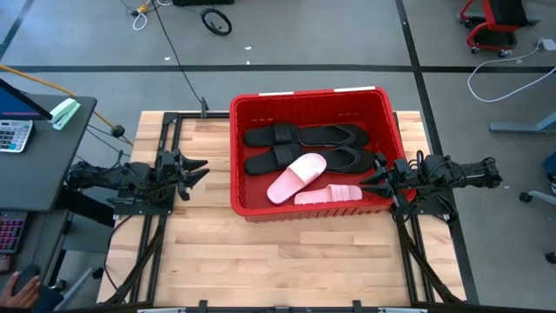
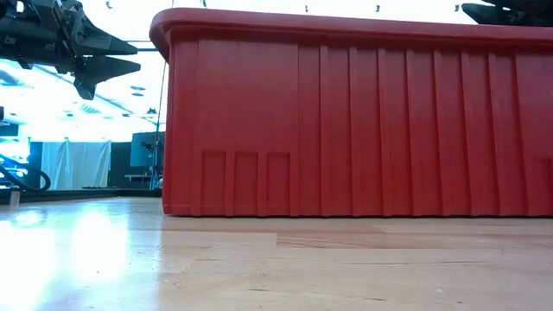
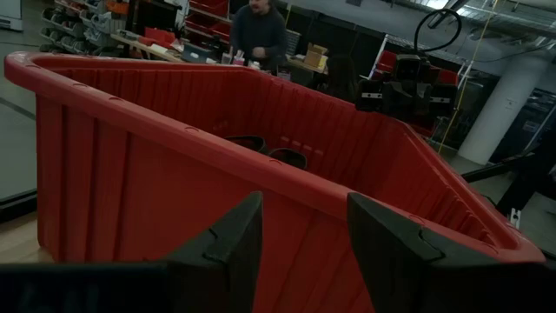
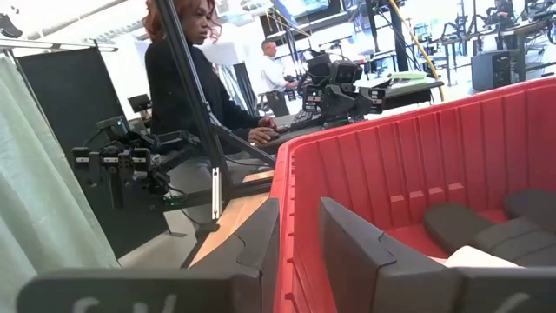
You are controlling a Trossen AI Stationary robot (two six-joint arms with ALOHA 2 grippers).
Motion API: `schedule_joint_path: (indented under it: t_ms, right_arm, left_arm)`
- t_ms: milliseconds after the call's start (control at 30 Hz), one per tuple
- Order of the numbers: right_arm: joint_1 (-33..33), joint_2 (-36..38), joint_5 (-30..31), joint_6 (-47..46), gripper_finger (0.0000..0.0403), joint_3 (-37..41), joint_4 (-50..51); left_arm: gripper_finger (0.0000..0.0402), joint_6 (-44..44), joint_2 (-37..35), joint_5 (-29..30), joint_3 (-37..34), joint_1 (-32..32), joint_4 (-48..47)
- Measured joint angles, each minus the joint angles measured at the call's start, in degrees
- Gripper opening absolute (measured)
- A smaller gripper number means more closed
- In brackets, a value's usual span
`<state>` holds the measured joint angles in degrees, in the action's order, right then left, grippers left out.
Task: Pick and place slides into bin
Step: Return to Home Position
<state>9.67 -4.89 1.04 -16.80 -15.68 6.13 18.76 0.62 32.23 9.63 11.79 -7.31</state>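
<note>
Four slides (image 1: 297, 174) lie in the bin (image 1: 308, 94); left hand (image 1: 198, 170) and right hand (image 1: 372, 178) released, flanking it.

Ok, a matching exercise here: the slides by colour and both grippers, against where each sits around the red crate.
1 pale pink rubber slides
2 black rubber slides
3 left gripper
4 right gripper

A at the right wall of the red plastic bin
B inside the bin, toward the high view's top
C left of the bin, apart from it
D inside the bin, toward the high view's bottom

Pairs: 1-D, 2-B, 3-C, 4-A
</note>
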Motion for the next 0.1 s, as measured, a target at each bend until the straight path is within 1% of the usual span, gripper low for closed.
schedule_joint_path:
  t_ms: [100]
  right_arm:
    - [-0.02,-0.01,0.0,0.0,0.0089,0.0,0.0]
  left_arm:
    - [0.0172,0.03,0.0,0.0,0.0,0.02,-0.01]
